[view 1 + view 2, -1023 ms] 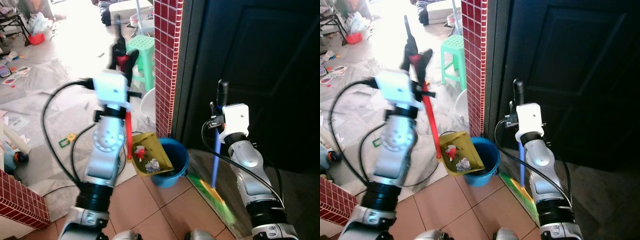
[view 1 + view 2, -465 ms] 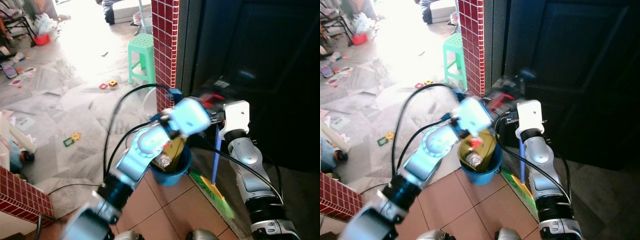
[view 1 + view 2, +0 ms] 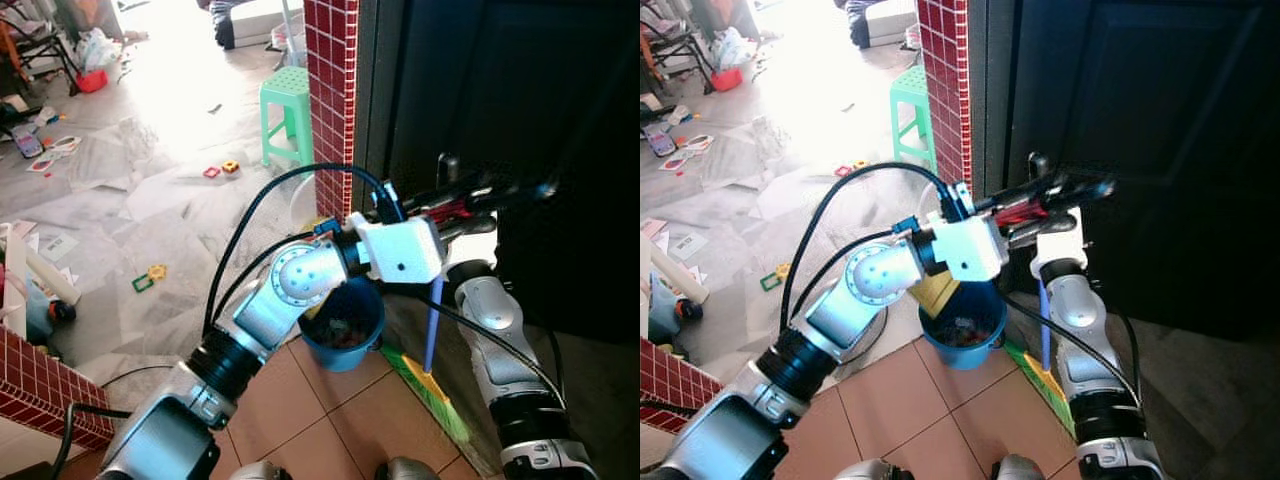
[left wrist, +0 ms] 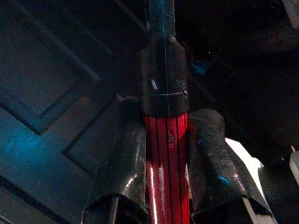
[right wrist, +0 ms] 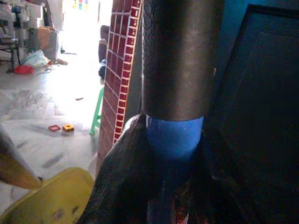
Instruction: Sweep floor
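My left end effector (image 4: 163, 163) is clamped on the red dustpan handle (image 4: 166, 154), above the blue bucket (image 3: 345, 325). My right end effector (image 5: 170, 177) grips the blue broom handle (image 5: 174, 140), upright beside the dark door (image 3: 540, 120).

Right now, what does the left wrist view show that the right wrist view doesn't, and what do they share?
Left wrist view: the left gripper shut on the red dustpan handle with its black end cap, a dark panelled door behind.

Right wrist view: the right gripper shut on the blue broom handle, plus the red tiled pillar, the yellow dustpan and the sunlit floor.

Both: black fingers clamped around a tool handle.
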Robot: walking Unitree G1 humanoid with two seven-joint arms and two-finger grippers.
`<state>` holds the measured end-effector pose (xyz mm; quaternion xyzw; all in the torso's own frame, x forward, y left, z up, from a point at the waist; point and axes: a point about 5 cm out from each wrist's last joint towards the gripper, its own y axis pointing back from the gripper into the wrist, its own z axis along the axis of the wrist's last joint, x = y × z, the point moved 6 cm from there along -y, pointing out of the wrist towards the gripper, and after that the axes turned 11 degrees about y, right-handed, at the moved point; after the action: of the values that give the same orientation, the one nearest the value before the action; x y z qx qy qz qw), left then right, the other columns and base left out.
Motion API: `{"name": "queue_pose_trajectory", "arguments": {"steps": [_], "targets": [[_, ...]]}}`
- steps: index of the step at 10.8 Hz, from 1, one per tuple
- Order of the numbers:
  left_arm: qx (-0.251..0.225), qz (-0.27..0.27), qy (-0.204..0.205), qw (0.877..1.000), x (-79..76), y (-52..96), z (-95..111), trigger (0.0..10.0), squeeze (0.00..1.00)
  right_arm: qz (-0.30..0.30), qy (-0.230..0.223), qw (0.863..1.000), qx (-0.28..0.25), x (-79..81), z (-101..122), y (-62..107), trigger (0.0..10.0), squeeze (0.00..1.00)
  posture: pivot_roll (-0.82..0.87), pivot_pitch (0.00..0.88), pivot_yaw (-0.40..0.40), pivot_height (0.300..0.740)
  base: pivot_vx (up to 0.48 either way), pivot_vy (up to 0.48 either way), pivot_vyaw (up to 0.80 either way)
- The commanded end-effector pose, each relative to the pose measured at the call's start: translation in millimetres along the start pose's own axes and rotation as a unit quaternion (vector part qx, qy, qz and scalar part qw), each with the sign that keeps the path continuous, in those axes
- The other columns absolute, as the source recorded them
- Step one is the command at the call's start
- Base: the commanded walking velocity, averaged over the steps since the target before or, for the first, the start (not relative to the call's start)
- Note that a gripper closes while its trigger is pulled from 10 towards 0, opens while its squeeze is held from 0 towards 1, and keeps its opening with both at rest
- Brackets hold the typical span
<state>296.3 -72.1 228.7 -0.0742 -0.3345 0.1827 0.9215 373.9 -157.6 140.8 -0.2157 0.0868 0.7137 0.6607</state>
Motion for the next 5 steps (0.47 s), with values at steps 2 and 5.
{"name": "queue_pose_trajectory", "arguments": {"steps": [2, 5], "targets": [[-0.060, 0.045, -0.052, 0.996, 33.3, -4.2, 38, 10.0, 0.00, -0.001, 0.005, 0.999, -0.036, -1.1, 19, -7.7, 10.0, 0.00, -0.13, 0.000, 0.077, 0.740, 0.000, 0.000, 0.00], [-0.113, 0.237, -0.026, 0.965, 128.3, 25.2, 76, 10.0, 0.00, 0.001, 0.005, 0.999, -0.035, -0.2, 18, -6.8, 10.0, 0.00, -0.12, 0.000, 0.075, 0.740, 0.000, 0.000, 0.00]]}}
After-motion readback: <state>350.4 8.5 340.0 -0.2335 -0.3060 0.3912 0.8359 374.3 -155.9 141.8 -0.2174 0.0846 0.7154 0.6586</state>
